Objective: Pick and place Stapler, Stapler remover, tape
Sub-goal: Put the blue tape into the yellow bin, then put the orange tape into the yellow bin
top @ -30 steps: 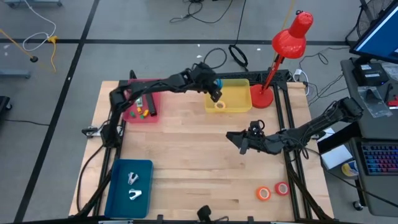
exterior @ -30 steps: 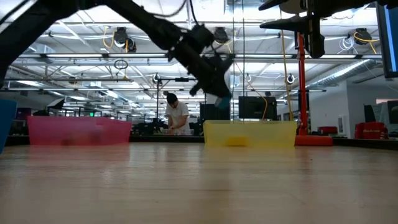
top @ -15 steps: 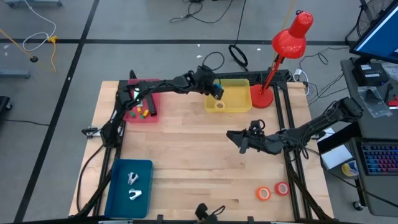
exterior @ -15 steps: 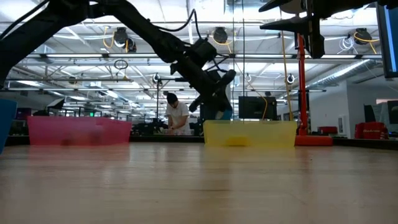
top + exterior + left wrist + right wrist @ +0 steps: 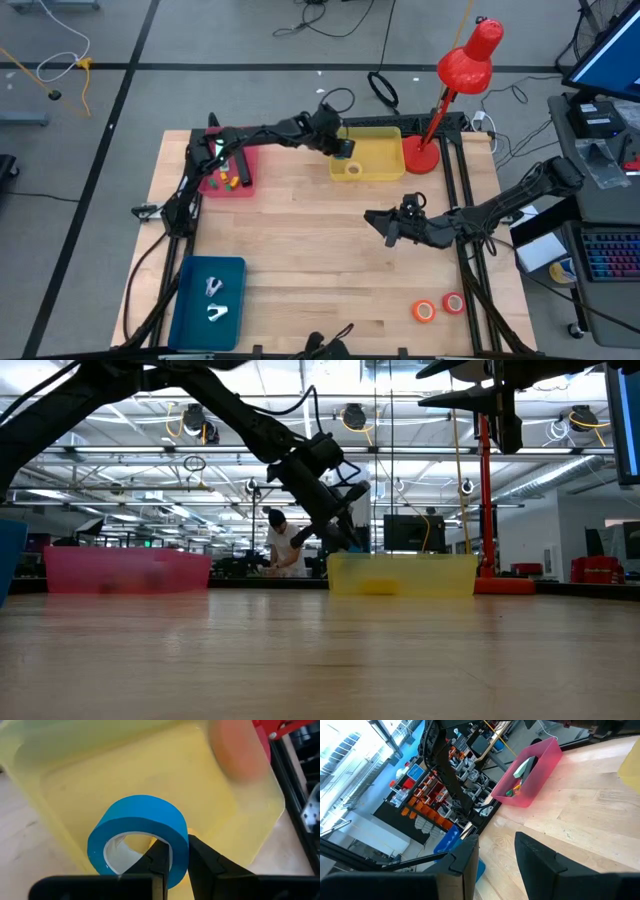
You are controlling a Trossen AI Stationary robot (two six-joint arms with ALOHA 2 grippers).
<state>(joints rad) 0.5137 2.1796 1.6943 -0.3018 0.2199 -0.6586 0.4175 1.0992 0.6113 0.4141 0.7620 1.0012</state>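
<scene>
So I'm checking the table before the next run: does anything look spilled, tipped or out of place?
Nothing spilled or damaged. Two loose tape rolls, one orange and one red, lie on the bare wood near the table's front right corner, outside any tray. The left tool holds a blue tape roll over the yellow plastic tray.

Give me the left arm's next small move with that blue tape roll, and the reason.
Probably open up and drop it. The left pincer grips the blue tape roll by its wall, right over the yellow tray, where a yellow roll already lies. The right pincer waits mid-table.
</scene>
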